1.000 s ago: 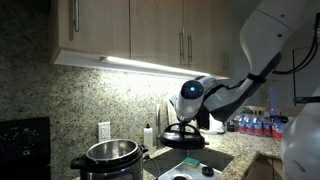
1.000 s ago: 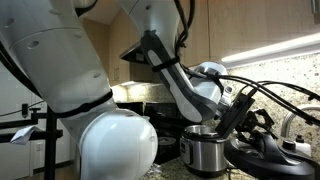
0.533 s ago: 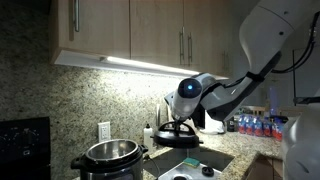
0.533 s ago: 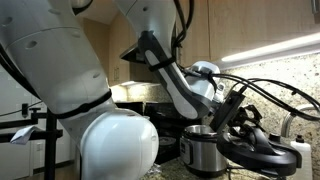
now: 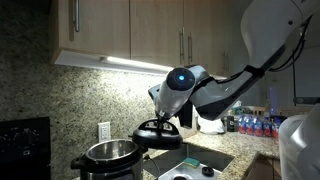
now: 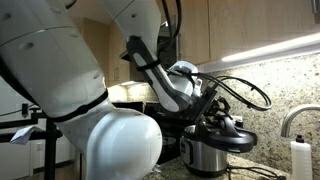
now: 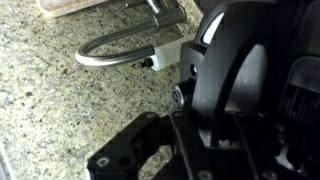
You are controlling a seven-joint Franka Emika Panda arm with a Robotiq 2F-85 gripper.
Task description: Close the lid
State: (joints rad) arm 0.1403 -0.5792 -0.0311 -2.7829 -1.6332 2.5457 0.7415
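The round black lid hangs from my gripper, which is shut on its raised handle. It is held in the air just to the right of and slightly above the open steel cooker. In an exterior view the lid hovers over the cooker body, offset to one side. In the wrist view the black lid fills the right side, seen edge-on between my jaws.
Granite counter and backsplash. A sink with a curved faucet lies beside the cooker. A soap bottle, a wall outlet, a black stove and bottles stand around. Cabinets hang above.
My arm has carried the lid sideways from over the sink towards the cooker, and a little higher. The grip has not changed.
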